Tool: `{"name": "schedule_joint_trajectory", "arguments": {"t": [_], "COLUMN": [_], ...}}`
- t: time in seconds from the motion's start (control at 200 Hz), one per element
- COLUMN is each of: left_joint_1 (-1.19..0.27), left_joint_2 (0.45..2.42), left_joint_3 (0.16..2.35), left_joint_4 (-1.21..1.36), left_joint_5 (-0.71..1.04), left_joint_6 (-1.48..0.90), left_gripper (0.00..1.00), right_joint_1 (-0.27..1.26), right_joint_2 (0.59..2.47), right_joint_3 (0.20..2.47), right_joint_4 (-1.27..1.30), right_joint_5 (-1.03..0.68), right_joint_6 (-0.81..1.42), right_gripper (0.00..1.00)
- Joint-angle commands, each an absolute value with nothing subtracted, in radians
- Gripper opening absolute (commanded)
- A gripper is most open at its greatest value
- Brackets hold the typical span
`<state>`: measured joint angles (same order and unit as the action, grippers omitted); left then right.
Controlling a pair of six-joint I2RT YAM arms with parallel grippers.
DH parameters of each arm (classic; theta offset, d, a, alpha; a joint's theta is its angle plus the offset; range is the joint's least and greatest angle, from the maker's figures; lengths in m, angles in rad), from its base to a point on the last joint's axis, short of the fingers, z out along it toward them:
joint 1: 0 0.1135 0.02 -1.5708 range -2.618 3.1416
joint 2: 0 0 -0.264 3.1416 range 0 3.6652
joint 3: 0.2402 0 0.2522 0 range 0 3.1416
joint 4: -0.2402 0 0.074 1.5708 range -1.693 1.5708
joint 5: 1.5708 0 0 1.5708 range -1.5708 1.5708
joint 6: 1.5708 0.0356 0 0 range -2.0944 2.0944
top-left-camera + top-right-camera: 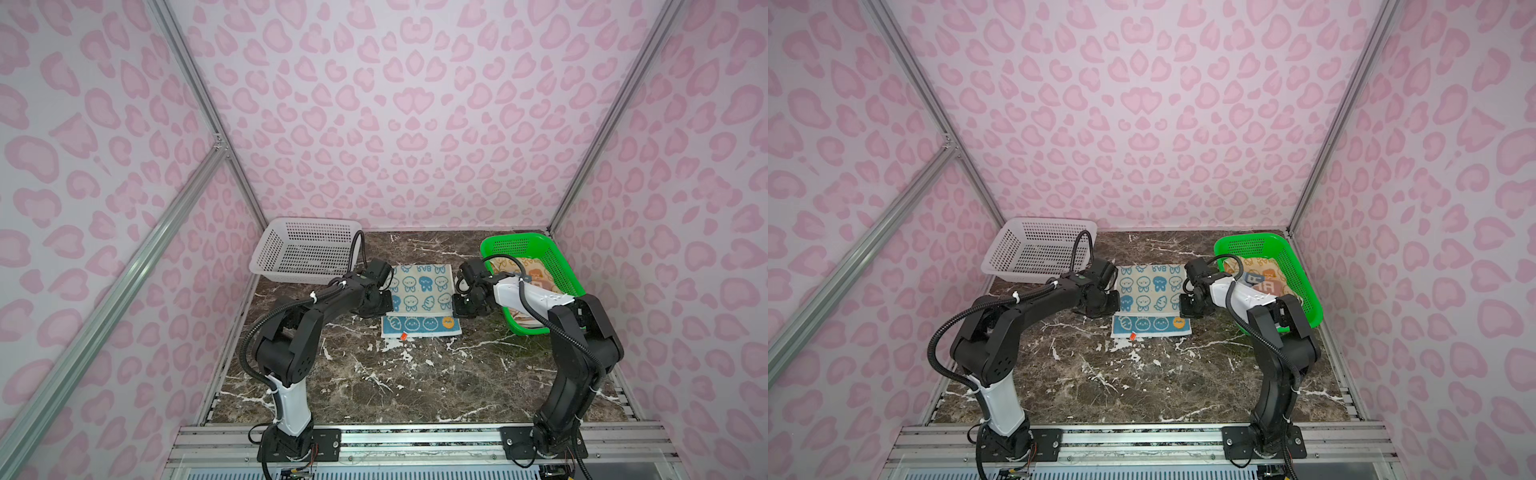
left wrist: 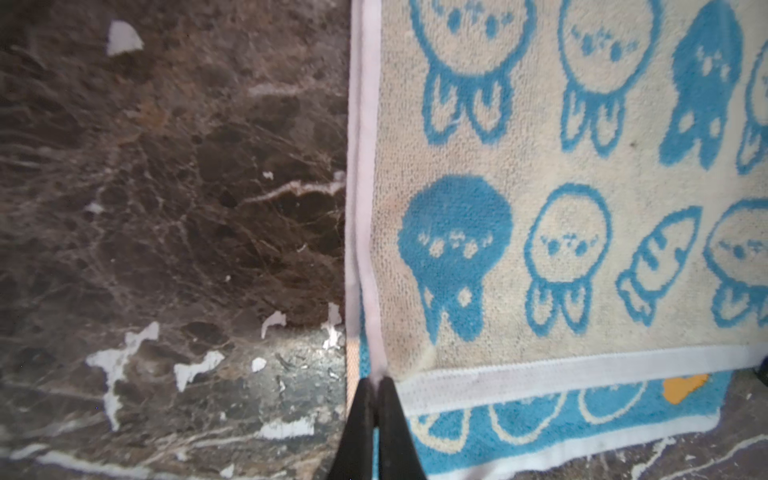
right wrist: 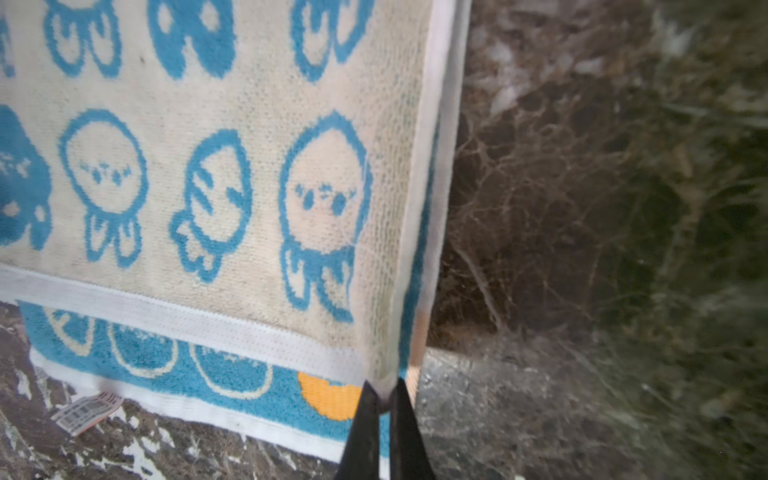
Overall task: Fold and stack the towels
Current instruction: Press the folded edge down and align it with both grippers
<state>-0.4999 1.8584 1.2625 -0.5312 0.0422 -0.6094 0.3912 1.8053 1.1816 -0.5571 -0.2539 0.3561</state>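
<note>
A blue-on-cream rabbit towel (image 1: 422,291) (image 1: 1150,291) lies mid-table, its cream layer over a blue strip (image 1: 419,325) (image 3: 187,365) that carries an orange patch and shows along the front. My left gripper (image 1: 388,309) (image 2: 376,382) is shut on the cream layer's front-left corner. The right gripper (image 1: 457,309) (image 3: 384,388) is shut on its front-right corner. The white hem (image 2: 582,370) runs between the two corners. More towels, an orange-on-cream one (image 1: 509,266) and one with blue and orange blocks (image 1: 1260,282), lie in the green basket (image 1: 559,266), partly hidden by the right arm.
A white perforated basket (image 1: 266,249) (image 1: 1005,253) stands at the back left, just behind the left wrist. A small label (image 3: 89,411) sticks out from the towel's front edge. Dark marble table (image 1: 415,382) runs to the front rail. Pink patterned walls close three sides.
</note>
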Motion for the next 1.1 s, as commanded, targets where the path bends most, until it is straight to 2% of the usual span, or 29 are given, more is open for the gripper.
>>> {"name": "schedule_joint_trajectory", "arguments": {"t": [0.0, 0.235, 0.475, 0.805, 1.095], "left_joint_1": [-0.487, -0.489, -0.535, -0.555, -0.495], "left_joint_2": [1.825, 1.73, 1.68, 1.753, 1.863], "left_joint_3": [1.282, 1.253, 1.132, 1.057, 1.16], "left_joint_4": [-0.567, -0.582, -0.547, -0.486, -0.513], "left_joint_5": [0.018, 0.037, 0.04, 0.079, 0.04], "left_joint_6": [-0.596, -0.604, -0.635, -0.661, -0.629], "left_gripper": [0.03, 0.03, 0.03, 0.03, 0.03], "right_joint_1": [0.397, 0.424, 0.465, 0.471, 0.468], "right_joint_2": [1.777, 1.687, 1.653, 1.707, 1.783], "right_joint_3": [1.2, 1.186, 1.054, 0.958, 1.078], "right_joint_4": [-0.598, -0.641, -0.588, -0.482, -0.483], "right_joint_5": [-0.229, -0.196, -0.179, -0.228, -0.284], "right_joint_6": [0.345, 0.34, 0.372, 0.421, 0.462], "right_gripper": [0.0, 0.0, 0.0, 0.0, 0.0]}}
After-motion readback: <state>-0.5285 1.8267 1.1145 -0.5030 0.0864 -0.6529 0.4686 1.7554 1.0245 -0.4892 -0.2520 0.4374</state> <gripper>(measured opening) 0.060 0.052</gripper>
